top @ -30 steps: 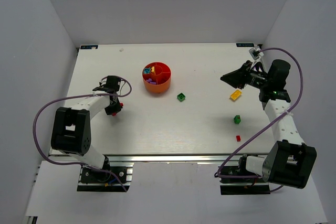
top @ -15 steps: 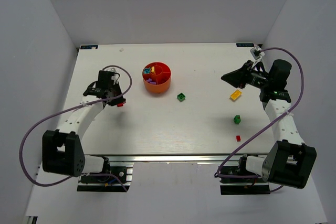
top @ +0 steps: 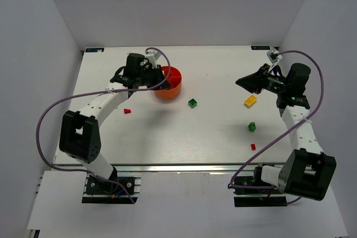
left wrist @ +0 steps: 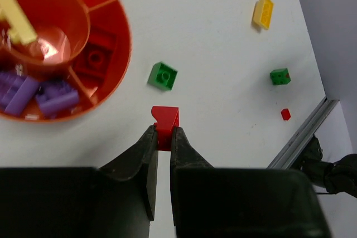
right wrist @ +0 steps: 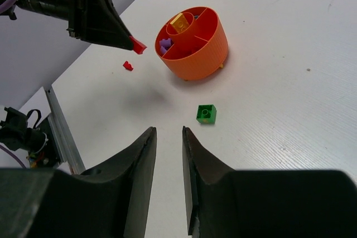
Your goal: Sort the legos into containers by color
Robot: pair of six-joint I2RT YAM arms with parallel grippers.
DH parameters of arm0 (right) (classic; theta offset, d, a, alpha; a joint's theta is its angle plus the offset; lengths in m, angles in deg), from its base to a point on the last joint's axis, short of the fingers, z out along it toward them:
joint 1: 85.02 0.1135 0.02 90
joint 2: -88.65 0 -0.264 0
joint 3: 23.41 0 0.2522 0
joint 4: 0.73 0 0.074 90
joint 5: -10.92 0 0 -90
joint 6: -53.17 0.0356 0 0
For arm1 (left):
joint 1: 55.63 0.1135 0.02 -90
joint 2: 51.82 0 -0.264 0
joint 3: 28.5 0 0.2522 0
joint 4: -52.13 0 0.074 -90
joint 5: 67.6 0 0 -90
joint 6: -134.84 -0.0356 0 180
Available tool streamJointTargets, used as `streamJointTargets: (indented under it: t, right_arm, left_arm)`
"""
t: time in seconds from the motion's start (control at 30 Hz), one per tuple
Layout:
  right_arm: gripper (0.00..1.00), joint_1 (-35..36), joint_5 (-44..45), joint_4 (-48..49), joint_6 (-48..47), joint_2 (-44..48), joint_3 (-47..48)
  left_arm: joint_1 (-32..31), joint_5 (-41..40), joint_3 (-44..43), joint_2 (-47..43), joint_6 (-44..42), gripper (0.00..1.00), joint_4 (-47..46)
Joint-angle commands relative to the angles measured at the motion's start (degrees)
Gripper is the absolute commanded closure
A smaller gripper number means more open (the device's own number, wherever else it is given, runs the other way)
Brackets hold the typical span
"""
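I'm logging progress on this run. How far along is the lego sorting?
Done: purple bricks, a pale yellow brick and a dark red brick lie in separate sections of the bowl. In hand: the left pincer grips a red lego near the bowl; the right pincer hangs open and empty. Left on the table: two green bricks, an orange-yellow brick, two small red pieces.

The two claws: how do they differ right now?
The left gripper is clamped on a red lego; the right gripper is open and empty. The left gripper hangs close beside the orange bowl; the right gripper is far from it, over the right side of the table. Both are black, two-fingered and raised off the table.
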Motion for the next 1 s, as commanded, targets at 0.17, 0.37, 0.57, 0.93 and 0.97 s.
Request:
streamJointTargets:
  t: [0.17,0.37,0.57,0.93,0.97]
  right_arm:
    - [0.69,-0.61,-0.47,1.3,-0.84,0.85,-0.55]
    - [0.69,-0.79,-0.38,1.22,-0.84,0.41,-0.63]
    - [0.69,-0.88,-0.47,1.22,-0.84,0.32,-0.63]
    - [0.53,-1.4,-1.61,0.95,-1.19,0.06,-0.28]
    - [0.53,-1.4,-1.79,0.69,-1.37,-0.03,-0.19]
  left_arm:
    - [-4.07,-11.13,-12.44,8.57,-4.28,1.0,3.36]
    - [-6.09,-20.19,-15.34,11.3,-3.31,1.0,5.92]
    - [-7.5,-25.3,-18.06,13.5,-3.92,1.0,7.76]
    - [-8.55,-26.0,-21.76,16.23,-3.84,0.48,11.19]
    - [-8.55,-26.0,-21.85,16.05,-3.84,0.48,11.28]
